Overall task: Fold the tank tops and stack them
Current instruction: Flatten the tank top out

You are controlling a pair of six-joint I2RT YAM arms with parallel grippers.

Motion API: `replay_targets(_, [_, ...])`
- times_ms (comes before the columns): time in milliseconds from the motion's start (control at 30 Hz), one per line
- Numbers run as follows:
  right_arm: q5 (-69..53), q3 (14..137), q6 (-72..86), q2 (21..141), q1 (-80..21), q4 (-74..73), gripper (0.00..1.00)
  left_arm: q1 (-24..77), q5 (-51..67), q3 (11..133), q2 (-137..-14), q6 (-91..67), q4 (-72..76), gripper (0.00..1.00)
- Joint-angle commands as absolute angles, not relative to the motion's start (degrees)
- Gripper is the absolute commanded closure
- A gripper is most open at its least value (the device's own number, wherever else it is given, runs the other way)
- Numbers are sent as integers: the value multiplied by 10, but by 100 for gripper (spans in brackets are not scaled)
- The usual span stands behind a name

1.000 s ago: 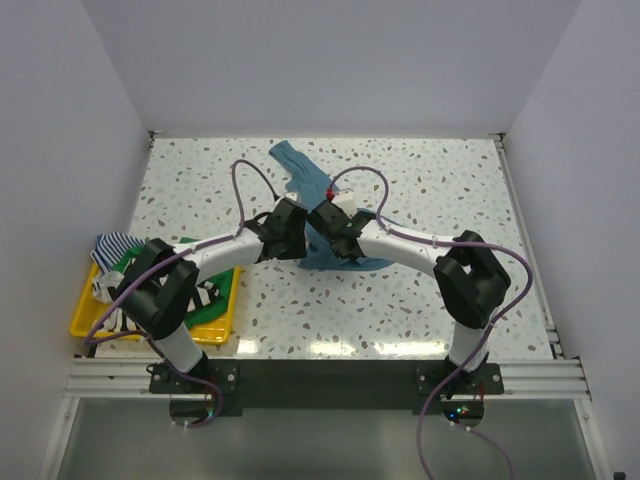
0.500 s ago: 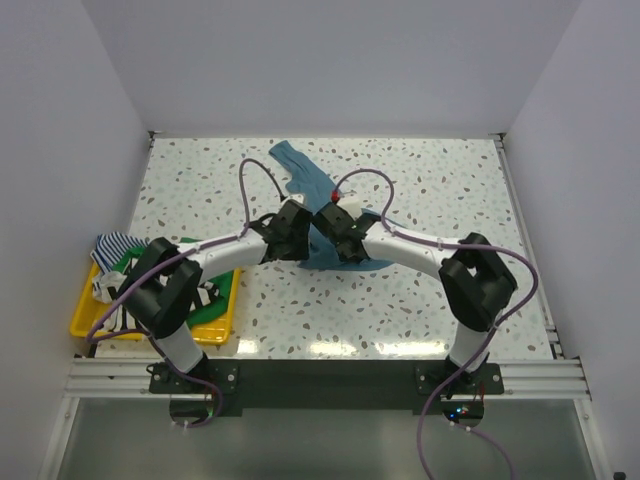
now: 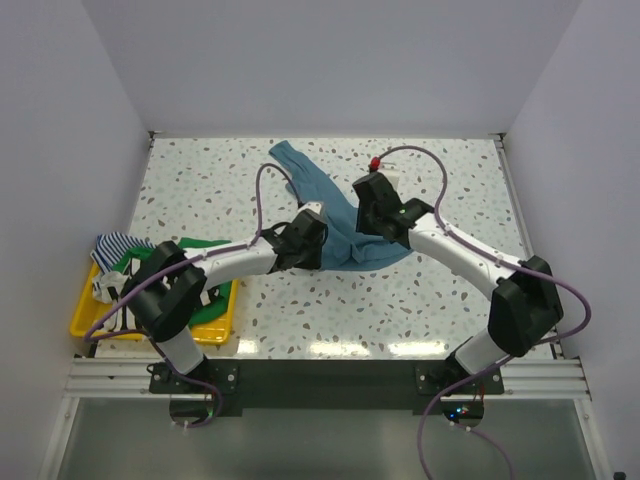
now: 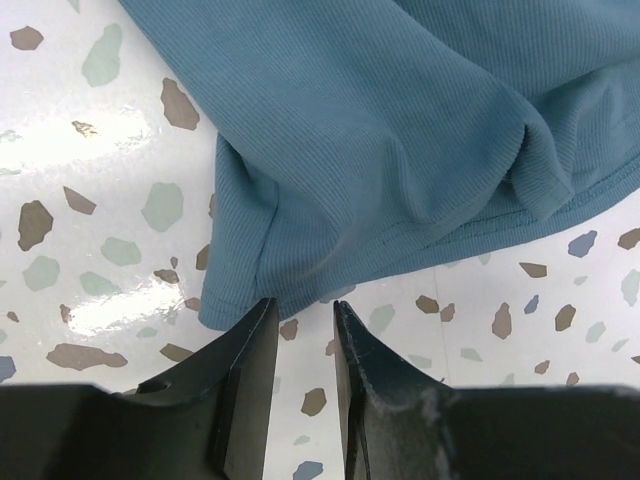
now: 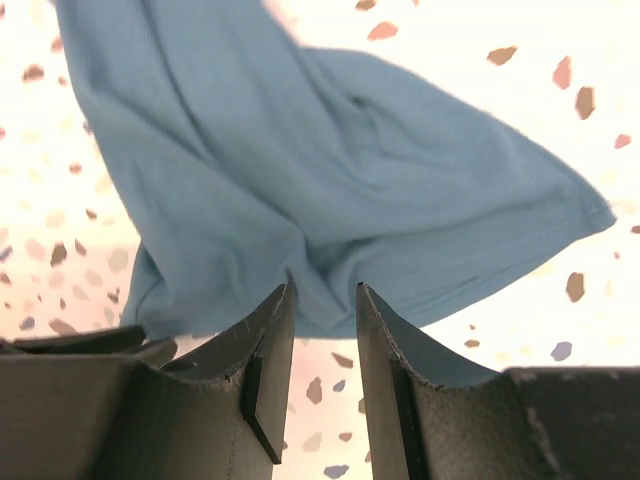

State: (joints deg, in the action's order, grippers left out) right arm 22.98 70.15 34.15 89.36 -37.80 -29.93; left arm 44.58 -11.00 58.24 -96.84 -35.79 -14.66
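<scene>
You get bright, even overhead light in the top view, with a glare band on the surface (image 3: 400,347) toward 6 o'clock. Your left wrist view is crisp, with glare patches at 9 o'clock. Your right wrist view is washed out, blown white at 12 o'clock, and the teal-blue tank top (image 5: 300,180) looks soft.

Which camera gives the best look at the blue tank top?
The top camera: it shows the blue tank top nearly whole, from strap to hem. The left wrist view shows only the lower part; the right wrist view shows one bunched part.
</scene>
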Motion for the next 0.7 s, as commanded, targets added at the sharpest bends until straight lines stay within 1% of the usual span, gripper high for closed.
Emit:
replay_targets(0, [193, 695, 346, 860, -342, -273, 65, 446, -140, 584, -963, -345, -153, 67])
replay_targets(300, [162, 670, 336, 831, -280, -267, 65, 455, -173, 599, -979, -338, -172, 67])
replay_targets(667, [150, 654, 330, 824, -266, -262, 66, 465, -200, 613, -1003, -332, -173, 66])
